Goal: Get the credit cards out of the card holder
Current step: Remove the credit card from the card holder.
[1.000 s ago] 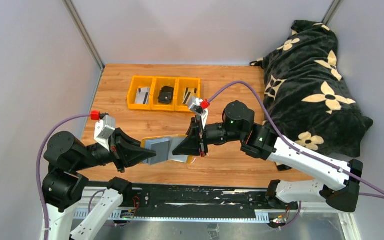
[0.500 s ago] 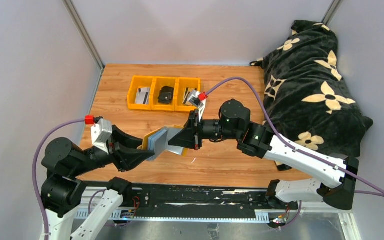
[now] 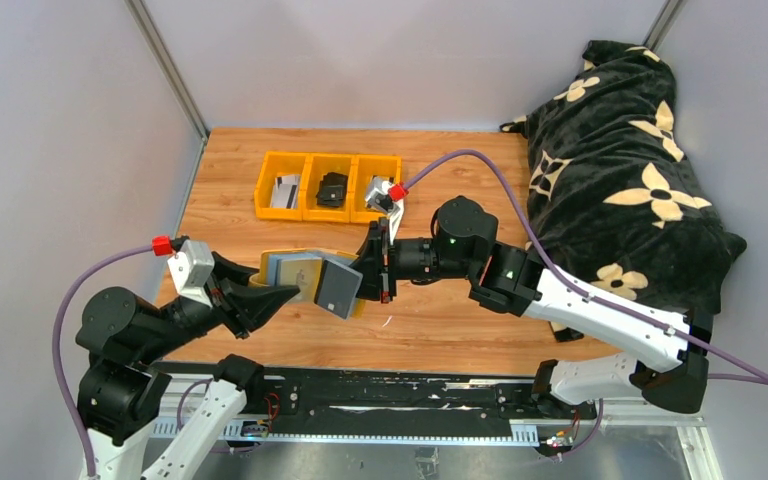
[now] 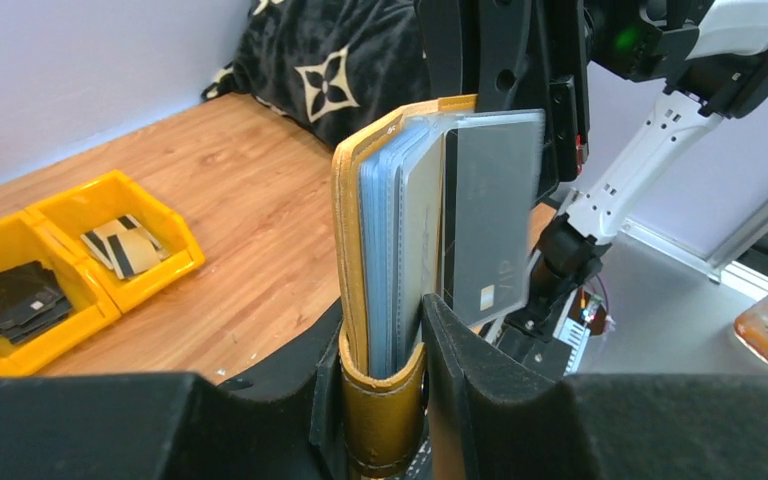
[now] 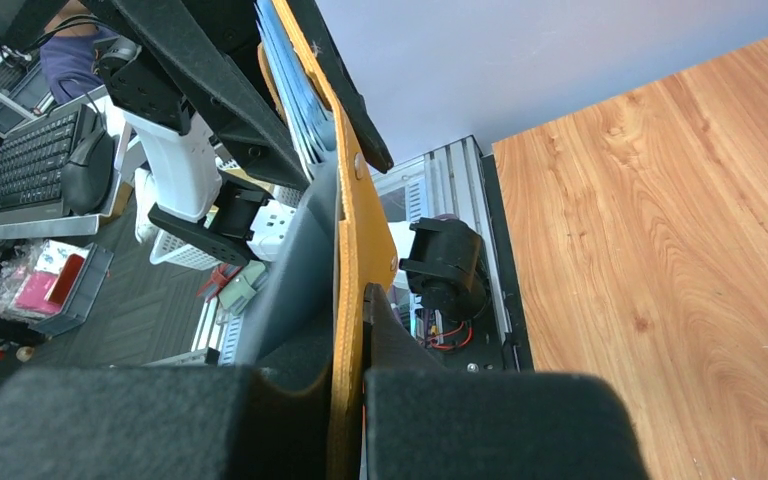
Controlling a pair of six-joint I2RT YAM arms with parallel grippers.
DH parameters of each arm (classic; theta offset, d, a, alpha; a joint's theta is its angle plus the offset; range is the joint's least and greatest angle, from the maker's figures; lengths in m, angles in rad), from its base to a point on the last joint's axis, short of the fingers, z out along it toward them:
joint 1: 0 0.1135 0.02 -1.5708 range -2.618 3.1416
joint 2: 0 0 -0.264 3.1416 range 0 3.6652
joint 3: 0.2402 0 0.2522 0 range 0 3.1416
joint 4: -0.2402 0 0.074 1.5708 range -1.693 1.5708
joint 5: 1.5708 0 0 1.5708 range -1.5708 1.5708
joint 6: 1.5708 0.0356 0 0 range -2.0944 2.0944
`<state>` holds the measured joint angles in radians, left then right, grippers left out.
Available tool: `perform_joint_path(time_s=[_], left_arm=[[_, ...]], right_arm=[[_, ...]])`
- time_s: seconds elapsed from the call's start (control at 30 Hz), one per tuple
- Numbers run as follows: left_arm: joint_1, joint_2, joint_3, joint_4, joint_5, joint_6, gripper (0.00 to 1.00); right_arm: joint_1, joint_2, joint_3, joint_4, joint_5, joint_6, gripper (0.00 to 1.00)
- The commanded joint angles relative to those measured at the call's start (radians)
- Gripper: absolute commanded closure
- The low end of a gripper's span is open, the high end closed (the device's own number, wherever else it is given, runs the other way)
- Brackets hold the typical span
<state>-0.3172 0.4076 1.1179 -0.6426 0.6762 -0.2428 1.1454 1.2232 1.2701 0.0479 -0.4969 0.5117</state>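
The mustard-yellow card holder hangs above the table between both grippers, open, its grey-blue lining showing. My left gripper is opening around its near folded edge; in the left wrist view the fingers are on both sides of the holder just above the snap tab. A grey credit card with a chip sits in a clear sleeve, seen from above as a grey panel. My right gripper is shut on the holder's outer yellow flap.
Three joined yellow bins stand at the back of the wooden table; the outer two hold striped cards, the middle one a black folded item. A black flowered blanket fills the right side.
Both grippers and the holder have shifted left and slightly farther from the bases. The left gripper has started to open at the folded edge. The holder now fans wider.
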Motion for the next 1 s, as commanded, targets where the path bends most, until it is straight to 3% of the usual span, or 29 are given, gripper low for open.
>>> perform_joint_path(time_s=[0.0, 0.17, 0.2, 0.37, 0.5, 0.7, 0.83, 0.97], left_arm=[[0.003, -0.019, -0.003, 0.030, -0.045, -0.006, 0.66], [0.003, -0.009, 0.006, 0.047, 0.136, -0.071, 0.50], [0.003, -0.003, 0.006, 0.057, 0.169, -0.093, 0.51], [0.003, 0.047, 0.027, 0.086, 0.239, -0.168, 0.83], [0.003, 0.063, 0.043, 0.105, 0.229, -0.204, 0.93], [0.003, 0.079, 0.049, 0.116, 0.176, -0.244, 0.97], [0.003, 0.089, 0.042, 0.063, 0.104, -0.218, 0.99], [0.003, 0.120, 0.042, -0.003, 0.094, -0.172, 0.99]], right_arm=[[0.026, -0.002, 0.037, 0.041, -0.042, -0.023, 1.00], [0.027, -0.009, 0.032, 0.045, -0.059, -0.032, 1.00], [0.027, -0.010, 0.030, 0.048, -0.065, -0.032, 1.00], [0.027, -0.036, 0.004, 0.056, -0.090, -0.041, 1.00], [0.016, -0.079, -0.033, 0.034, -0.087, -0.060, 0.80], [-0.074, -0.156, -0.078, -0.019, -0.104, -0.063, 0.35], [-0.209, -0.227, -0.070, -0.087, -0.088, -0.042, 0.22], [-0.222, -0.278, -0.088, -0.044, -0.043, -0.044, 0.20]])
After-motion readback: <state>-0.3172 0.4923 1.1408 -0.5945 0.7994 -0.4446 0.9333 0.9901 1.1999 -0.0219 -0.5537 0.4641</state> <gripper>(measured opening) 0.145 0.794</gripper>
